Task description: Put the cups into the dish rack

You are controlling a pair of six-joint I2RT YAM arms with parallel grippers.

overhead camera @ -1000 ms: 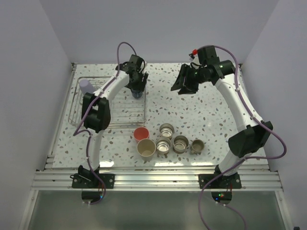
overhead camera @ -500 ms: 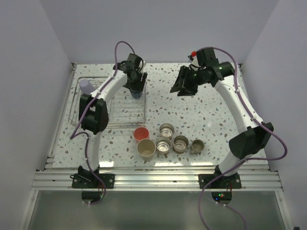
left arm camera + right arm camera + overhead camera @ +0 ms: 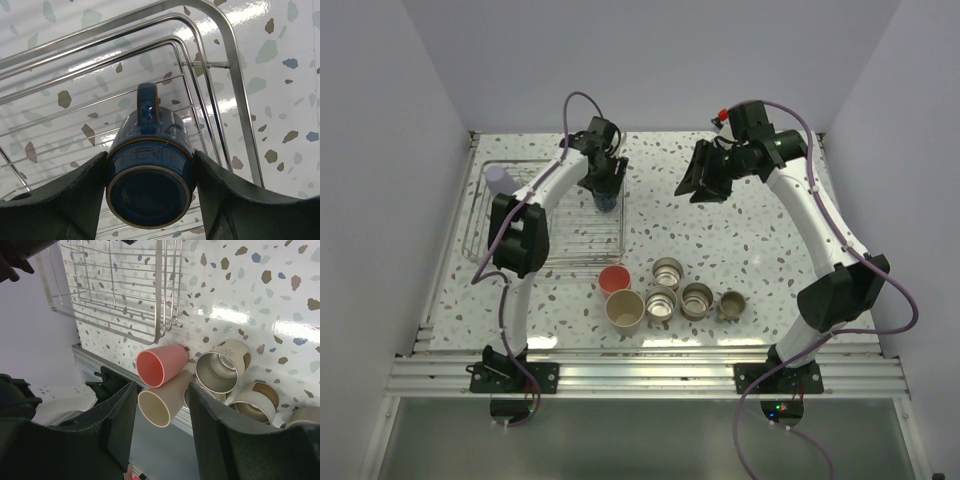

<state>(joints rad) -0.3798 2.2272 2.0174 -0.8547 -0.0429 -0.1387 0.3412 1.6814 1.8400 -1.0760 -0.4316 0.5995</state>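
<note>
Top view: left gripper [image 3: 604, 188] covers most of the dark blue mug [image 3: 606, 203], only a sliver shows. Left arm hides a strip of the dish rack [image 3: 570, 235]. Right gripper [image 3: 692, 188] is a dark blob there, jaw gap unreadable.

Left wrist view: mug seen base-on, mouth hidden. Fingers [image 3: 55, 200] cut by bottom edge. Rack runs off left and top edges.

Right wrist view: rack cut at top edge. Olive-tan mug [image 3: 305, 416] clipped by right edge. One steel cup [image 3: 191, 394] almost fully hidden behind beige tumbler [image 3: 162, 404] and a finger. Finger bases out of frame.
</note>
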